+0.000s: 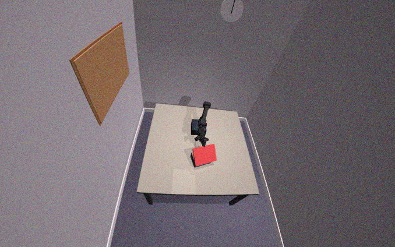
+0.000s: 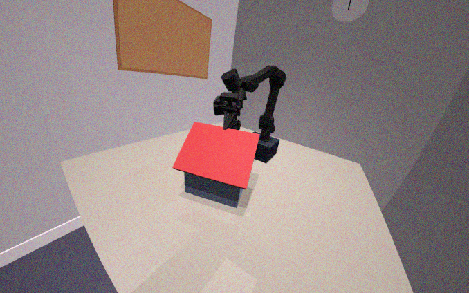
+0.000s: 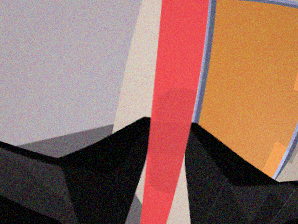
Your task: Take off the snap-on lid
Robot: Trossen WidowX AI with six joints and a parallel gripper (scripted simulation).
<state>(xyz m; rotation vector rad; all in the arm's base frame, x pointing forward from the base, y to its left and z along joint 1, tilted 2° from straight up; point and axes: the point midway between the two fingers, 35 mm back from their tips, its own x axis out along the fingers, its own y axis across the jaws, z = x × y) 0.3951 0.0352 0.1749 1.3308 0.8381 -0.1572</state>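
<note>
The red lid (image 1: 204, 155) (image 2: 218, 152) (image 3: 180, 50) is over the dark blue box (image 1: 192, 159) (image 2: 211, 188) (image 3: 212, 30) and about level, with the whole lid raised clear of the box. My gripper (image 1: 204, 146) (image 2: 225, 128) (image 3: 168, 128) is shut on the lid at its arm-side edge, with one finger on each side of it. The wrist view shows the orange inside of the box past the lid. The box stands on the table.
The arm's dark base (image 1: 195, 127) (image 2: 267, 149) stands on the table (image 1: 163, 145) (image 2: 304, 224) behind the box. A pale rectangular patch (image 1: 184, 181) (image 2: 230, 278) is on the tabletop in front of the box. A brown board (image 1: 102, 70) (image 2: 162, 41) hangs on the left wall.
</note>
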